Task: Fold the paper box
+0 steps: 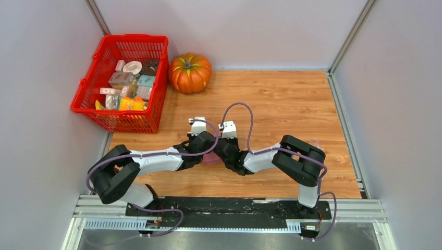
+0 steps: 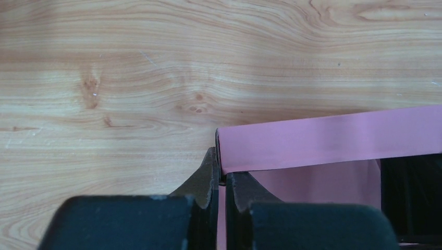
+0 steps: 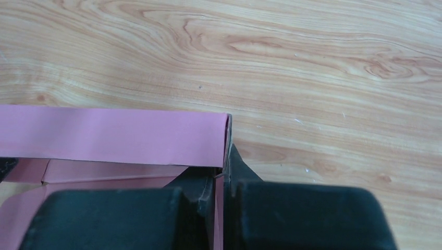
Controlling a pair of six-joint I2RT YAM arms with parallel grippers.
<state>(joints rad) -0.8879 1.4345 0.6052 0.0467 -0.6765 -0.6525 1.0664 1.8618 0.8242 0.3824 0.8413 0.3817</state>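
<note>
The pink paper box is mostly hidden under both arms in the top view; a pink patch shows between the wrists. In the left wrist view its far wall stands upright, and my left gripper is shut on the box's left end wall. In the right wrist view the same far wall runs left, and my right gripper is shut on the right end wall. Both grippers meet at the table's middle front, facing away from the bases. Folded pink flaps lie inside the box.
A red basket of small packages stands at the back left. An orange pumpkin sits beside it at the back. Grey walls close off the wooden table on three sides.
</note>
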